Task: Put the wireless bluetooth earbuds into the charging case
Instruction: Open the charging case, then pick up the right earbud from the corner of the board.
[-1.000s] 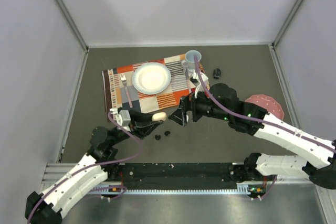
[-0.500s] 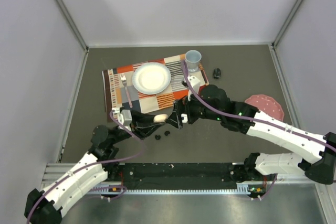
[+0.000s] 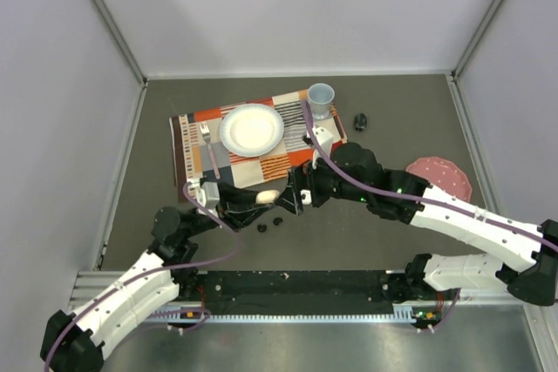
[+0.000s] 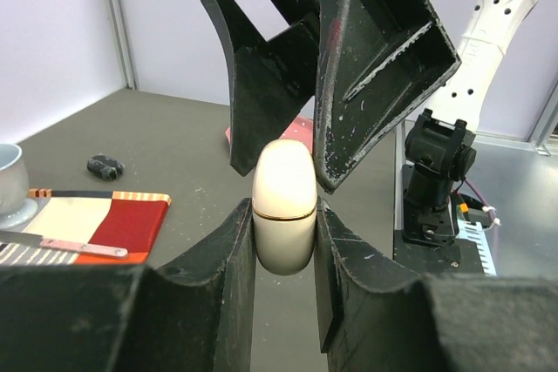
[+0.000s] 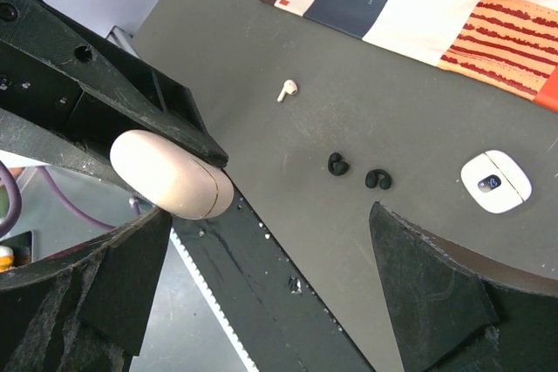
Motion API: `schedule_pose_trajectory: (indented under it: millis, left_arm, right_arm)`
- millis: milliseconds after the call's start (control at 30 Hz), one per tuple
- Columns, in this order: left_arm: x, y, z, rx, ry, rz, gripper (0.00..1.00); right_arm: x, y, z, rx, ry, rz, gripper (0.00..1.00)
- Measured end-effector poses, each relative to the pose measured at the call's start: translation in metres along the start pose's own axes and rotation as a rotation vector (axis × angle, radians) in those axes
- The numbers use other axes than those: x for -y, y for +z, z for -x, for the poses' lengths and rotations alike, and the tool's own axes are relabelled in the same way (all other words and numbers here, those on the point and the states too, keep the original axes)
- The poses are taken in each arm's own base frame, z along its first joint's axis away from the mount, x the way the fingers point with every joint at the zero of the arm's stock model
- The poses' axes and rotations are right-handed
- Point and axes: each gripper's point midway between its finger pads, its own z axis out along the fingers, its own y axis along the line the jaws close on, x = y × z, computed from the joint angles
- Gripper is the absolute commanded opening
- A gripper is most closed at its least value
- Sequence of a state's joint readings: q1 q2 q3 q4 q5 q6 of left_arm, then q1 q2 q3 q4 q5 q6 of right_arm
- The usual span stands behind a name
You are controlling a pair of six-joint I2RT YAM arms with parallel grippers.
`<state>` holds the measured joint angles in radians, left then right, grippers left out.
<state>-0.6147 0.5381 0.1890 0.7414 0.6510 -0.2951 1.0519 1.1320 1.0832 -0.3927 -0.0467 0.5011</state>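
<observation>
Well, over the dark table (image 3: 392, 119), just off the near edge of the patterned mat (image 3: 187, 128), the two arms come together. The left gripper (image 4: 284, 226) is clamped tight on the cream charging case (image 4: 284, 202), which is held off the surface with its lid shut. The right gripper (image 5: 279, 289) is spread wide with one fingertip at the case's upper half and grips nothing. I'd worry that prying at the lid twists the smooth case out of that pinch and drops it onto the two black earbuds (image 5: 337, 163) below. A white earbud (image 5: 287, 91) lies apart from them.
</observation>
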Motion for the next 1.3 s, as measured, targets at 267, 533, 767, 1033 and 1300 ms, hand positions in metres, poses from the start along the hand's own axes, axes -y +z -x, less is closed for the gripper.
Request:
schedule_pose_trajectory:
  millis: [267,533,767,1033,1300]
  left_arm:
    - [0.008,-0.002,0.000,-0.009,0.006,-0.035,0.00]
    - [0.019,-0.005,0.006,0.004,0.027,-0.082,0.00]
    - [0.015,-0.008,0.013,0.032,0.045,-0.042,0.00]
    - [0.008,-0.014,0.021,0.057,0.072,0.032,0.00]
    - [0.005,-0.022,0.024,0.039,0.095,0.081,0.00]
  right_arm:
    - [-0.006,-0.003,0.013,0.042,0.023,0.002,0.95]
    - [-0.008,-0.005,0.034,0.121,0.045,-0.007,0.96]
    - [-0.008,-0.037,0.060,0.249,0.064,-0.027,0.96]
    - [0.066,-0.089,0.093,0.421,0.147,-0.288,0.84]
    - [0.191,-0.100,-0.006,0.133,0.213,-0.764,0.76]
